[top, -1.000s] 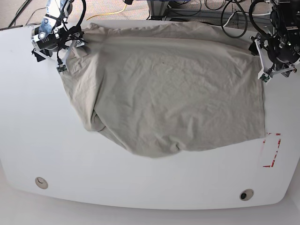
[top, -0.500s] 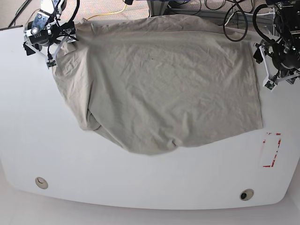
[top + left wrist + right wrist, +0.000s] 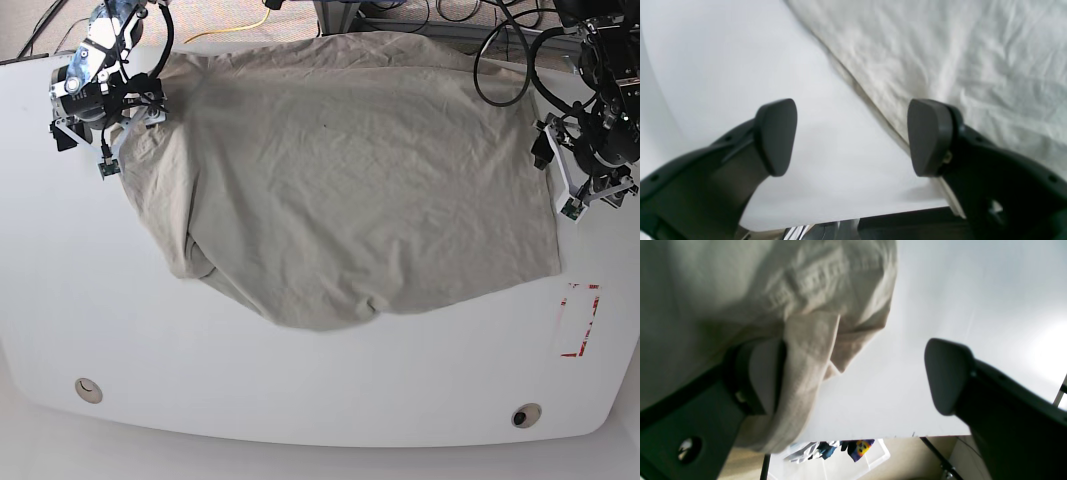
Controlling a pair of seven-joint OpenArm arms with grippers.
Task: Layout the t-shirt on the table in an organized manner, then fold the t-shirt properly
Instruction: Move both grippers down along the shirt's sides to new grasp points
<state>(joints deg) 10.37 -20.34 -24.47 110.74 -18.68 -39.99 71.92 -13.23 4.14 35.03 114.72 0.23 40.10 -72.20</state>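
Observation:
The light khaki-grey t-shirt (image 3: pixel 350 170) lies spread and wrinkled over the far middle of the white table (image 3: pixel 300 390), its top reaching the far edge. My right gripper (image 3: pixel 88 150) is at the shirt's left corner, open wide. In the right wrist view a fold of the t-shirt (image 3: pixel 806 366) lies beneath one of its fingers (image 3: pixel 763 373), while the other finger (image 3: pixel 950 373) hangs over bare table. My left gripper (image 3: pixel 592 198) is at the shirt's right edge, open. Between its fingers (image 3: pixel 776 136) is bare table, and the shirt's hem (image 3: pixel 873 110) runs under the other finger.
A red-outlined rectangle mark (image 3: pixel 580 320) sits at the right front. Two small round holes (image 3: pixel 88 389) (image 3: pixel 525 414) are near the front edge. Cables (image 3: pixel 500 50) hang beyond the far edge. A clear bin (image 3: pixel 853 453) shows below the table's edge.
The shirt slid toward the far left edge with the right gripper, which stayed wide open. The left gripper moved nearer along the shirt's right edge.

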